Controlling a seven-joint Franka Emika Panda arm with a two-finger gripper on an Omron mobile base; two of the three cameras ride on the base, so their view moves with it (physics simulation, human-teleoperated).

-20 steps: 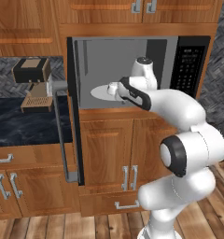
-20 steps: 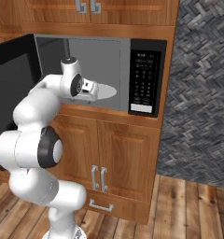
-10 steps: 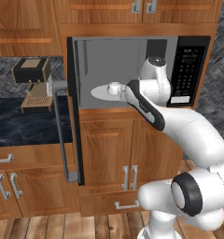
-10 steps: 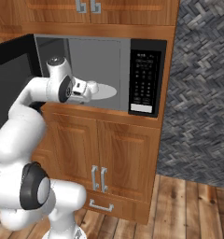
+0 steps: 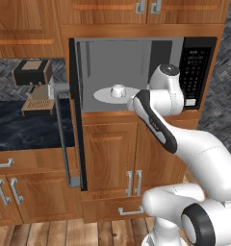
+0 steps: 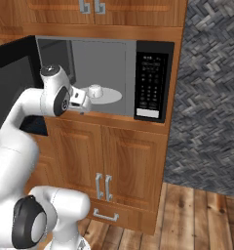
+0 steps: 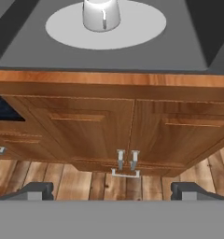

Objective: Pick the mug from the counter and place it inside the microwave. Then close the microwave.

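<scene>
Left base view: the mug (image 5: 118, 90), a small squat white cup, was seen standing upright on the round grey turntable (image 5: 104, 96) inside the microwave (image 5: 136, 72), near the centre of the frame. In the hand view it sat at the top edge, with the wooden cabinet doors (image 7: 114, 130) below it. The gripper (image 7: 111, 190) was shown at the bottom of the hand view with its jaws spread wide and nothing between them. The mug was judged to be light, rigid and smooth, likely slippery and breakable if dropped; a hold across its rounded body would suit it. The microwave door (image 5: 75, 115) stood open at the left, its long silver handle (image 5: 62, 134) offering a firm, stiff surface to be pushed.
</scene>
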